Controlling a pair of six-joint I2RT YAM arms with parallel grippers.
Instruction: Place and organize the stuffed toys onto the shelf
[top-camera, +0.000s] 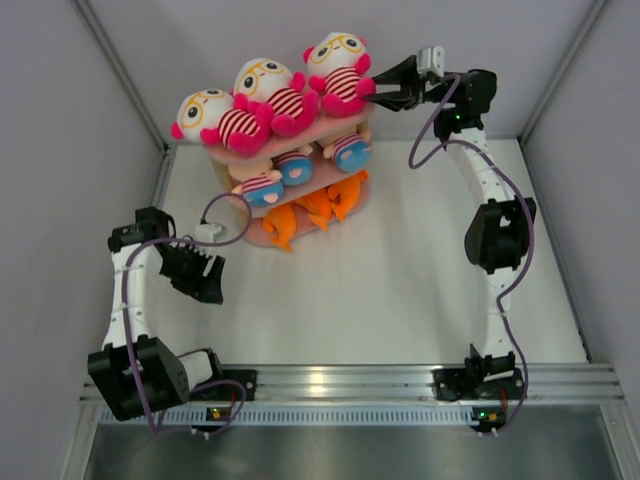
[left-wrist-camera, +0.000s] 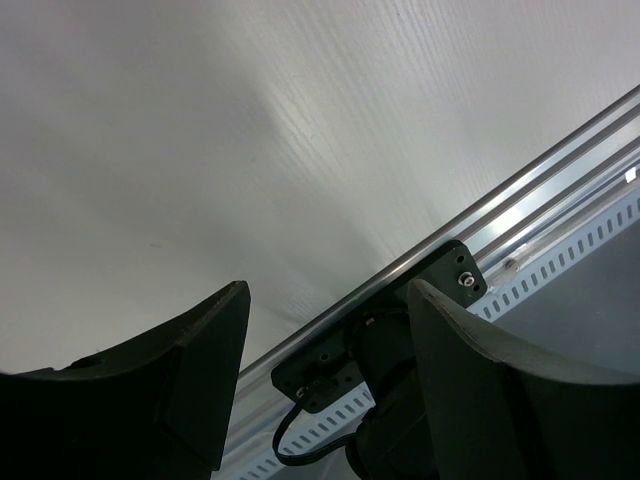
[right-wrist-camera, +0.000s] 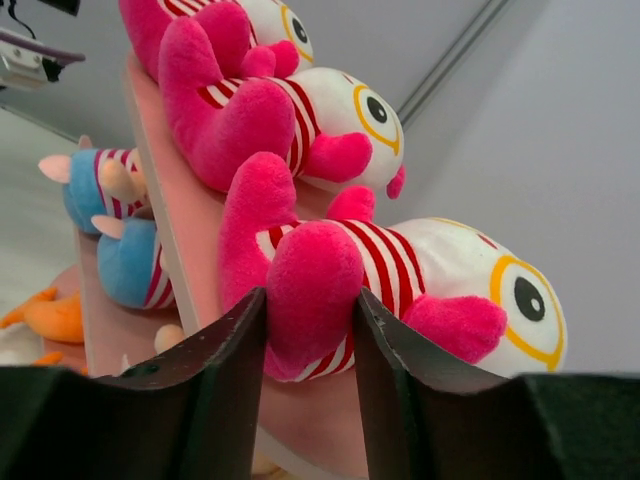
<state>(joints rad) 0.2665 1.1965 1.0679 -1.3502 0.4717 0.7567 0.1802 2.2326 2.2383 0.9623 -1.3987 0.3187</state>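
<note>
Pink shelf (top-camera: 237, 154), long axis diagonal from near-left to far-right

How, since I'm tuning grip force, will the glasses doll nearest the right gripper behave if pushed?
Probably soft and floppy: the doll is plush, its leg bulging between the fingers of the right gripper. Likely light, being stuffed fabric. It may tip rather than slide: the head is big and round, and the legs overhang the top board.
</note>
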